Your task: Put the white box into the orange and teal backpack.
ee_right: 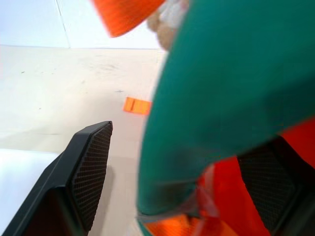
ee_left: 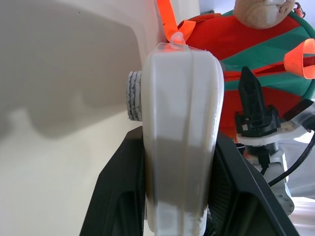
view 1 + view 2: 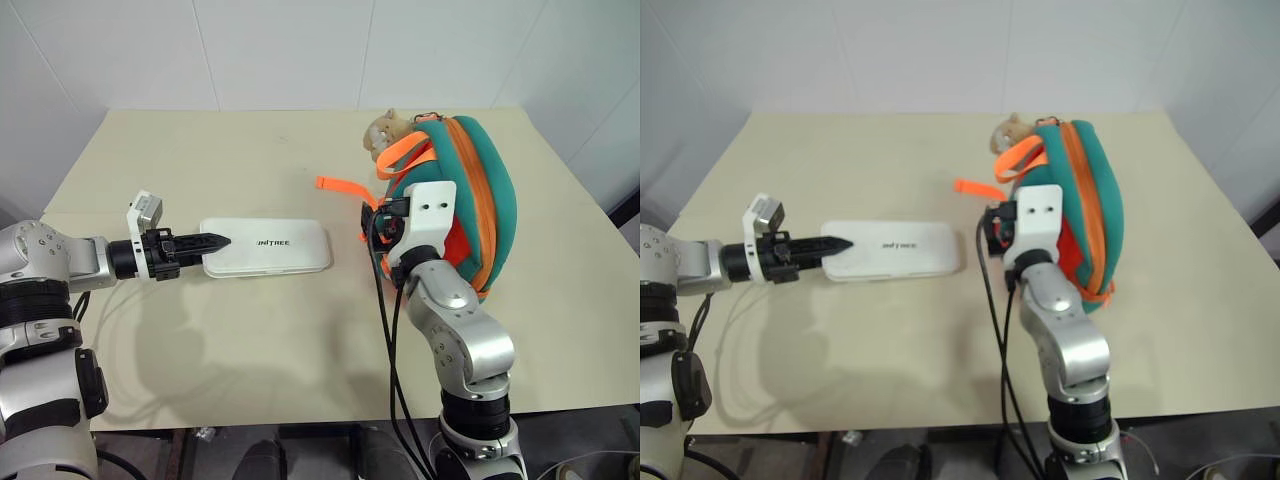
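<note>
Here the white box (image 3: pixel 267 247) is held flat above the beige worktop (image 3: pixel 200 160), its long side running left to right, with the left pincer (image 3: pixel 218 241) clamped on its left end. In the left wrist view the box (image 2: pixel 179 132) sits squeezed between the two black fingers (image 2: pixel 115 196), one on each flat face.

The orange and teal backpack (image 3: pixel 480 190) lies on its side on the right part of the worktop, well apart from the box, with a tan plush charm (image 3: pixel 385 132) at its far end and an orange strap (image 3: pixel 345 186) trailing toward the box. The right pincer (image 1: pixel 192 182) stands wide apart at the near edge of the backpack (image 1: pixel 231 98): one finger (image 1: pixel 88 167) is outside on the worktop side, the other (image 1: pixel 268 179) lies against the orange inside, with the teal edge between them.
</note>
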Tool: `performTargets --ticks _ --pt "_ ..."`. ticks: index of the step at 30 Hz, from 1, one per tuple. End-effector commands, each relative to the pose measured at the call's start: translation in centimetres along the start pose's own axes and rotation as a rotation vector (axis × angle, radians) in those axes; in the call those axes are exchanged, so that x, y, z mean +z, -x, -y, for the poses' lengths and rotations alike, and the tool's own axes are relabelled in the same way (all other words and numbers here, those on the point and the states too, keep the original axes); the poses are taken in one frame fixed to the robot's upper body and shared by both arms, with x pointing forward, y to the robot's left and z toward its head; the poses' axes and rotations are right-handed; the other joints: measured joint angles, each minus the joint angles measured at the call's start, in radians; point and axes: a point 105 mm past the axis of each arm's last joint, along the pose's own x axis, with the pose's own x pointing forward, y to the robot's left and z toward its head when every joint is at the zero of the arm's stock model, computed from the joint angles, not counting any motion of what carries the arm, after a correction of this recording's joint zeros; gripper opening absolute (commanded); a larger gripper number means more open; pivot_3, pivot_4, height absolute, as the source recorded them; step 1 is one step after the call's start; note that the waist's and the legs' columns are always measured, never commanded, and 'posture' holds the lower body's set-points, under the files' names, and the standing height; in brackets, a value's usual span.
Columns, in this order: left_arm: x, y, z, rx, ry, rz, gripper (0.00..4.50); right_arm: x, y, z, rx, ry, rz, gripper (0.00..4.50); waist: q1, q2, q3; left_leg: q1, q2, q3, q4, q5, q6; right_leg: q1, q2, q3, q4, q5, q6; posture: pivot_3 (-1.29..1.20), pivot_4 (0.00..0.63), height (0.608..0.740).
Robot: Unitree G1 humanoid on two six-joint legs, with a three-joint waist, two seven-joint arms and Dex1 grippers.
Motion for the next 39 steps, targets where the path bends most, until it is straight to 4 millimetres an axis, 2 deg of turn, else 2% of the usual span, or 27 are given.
performTargets --ticks 1,4,9,10,14,20,23,28,33,39 --pt "0.5 0.6 1.3 -0.045 -0.044 0.020 1.24 1.4 -0.6 -0.3 -0.015 -0.006 0.077 4.47 0.000 0.000 0.000 0.000 0.000 0.000 0.000 0.000 0.000 0.000 0.000 0.000 0.000 0.000 0.000 0.00 0.150 0.740" --pt "0.4 0.7 1.4 -0.049 -0.043 0.020 1.24 1.1 -1.2 -0.5 -0.022 0.003 0.089 4.47 0.000 0.000 0.000 0.000 0.000 0.000 -0.001 0.000 0.000 0.000 0.000 0.000 0.000 0.000 0.000 0.00 0.150 0.740" --pt "0.2 1.0 1.4 -0.058 -0.039 0.015 1.24 1.1 -2.7 0.6 -0.098 0.007 0.117 4.47 -0.005 0.000 0.000 0.000 0.000 0.000 -0.001 0.000 -0.001 -0.001 0.000 0.000 0.000 0.000 0.000 0.00 0.150 0.740" --pt "0.2 1.1 1.4 -0.055 -0.038 0.017 1.24 1.0 -2.8 0.8 -0.117 -0.001 0.122 4.30 -0.005 0.000 0.000 0.000 0.000 0.000 -0.001 0.000 -0.001 -0.001 0.000 0.000 0.000 0.000 0.000 0.00 0.150 0.740" --pt "0.3 1.3 1.4 -0.051 -0.041 0.022 1.24 1.0 -2.8 0.8 -0.122 -0.029 0.136 3.34 -0.005 0.000 0.000 0.000 0.001 0.000 -0.001 0.000 -0.001 -0.001 0.000 0.000 0.000 0.000 0.000 0.00 0.150 0.740" --pt "0.1 1.4 1.3 -0.048 -0.042 0.024 1.24 1.1 -2.7 1.0 -0.125 -0.031 0.154 1.27 -0.006 0.000 0.000 0.000 0.001 0.000 -0.001 -0.001 -0.001 -0.001 0.000 0.000 0.000 0.000 0.000 0.00 0.150 0.740" --pt "0.0 1.6 1.1 -0.046 -0.039 0.026 1.24 1.5 -2.4 1.0 -0.101 -0.023 0.166 0.51 -0.006 0.000 0.000 0.000 0.001 0.000 -0.001 -0.001 -0.001 -0.001 0.000 0.000 0.000 0.000 0.000 0.00 0.150 0.740" --pt "0.2 2.3 0.9 -0.043 -0.020 0.043 1.24 1.9 -1.7 0.9 0.013 -0.007 0.171 0.50 -0.005 0.000 0.000 0.000 0.000 0.000 -0.001 -0.001 -0.001 -0.001 0.000 0.000 0.000 0.000 0.000 0.00 0.150 0.740" --pt "0.8 3.0 0.6 -0.029 -0.004 0.072 1.24 1.6 -0.5 0.2 0.194 -0.044 0.126 0.50 -0.006 0.000 0.000 0.000 0.000 0.000 -0.001 -0.001 -0.001 -0.001 0.000 -0.001 -0.001 0.000 0.000 0.00 0.150 0.740" --pt "1.6 3.8 0.3 -0.009 -0.007 0.109 1.24 2.4 1.0 -0.6 0.390 -0.038 0.121 0.50 -0.004 0.000 0.000 0.000 0.001 0.001 -0.001 -0.001 0.000 0.000 0.000 -0.001 -0.001 0.000 0.000 0.00 0.150 0.740"
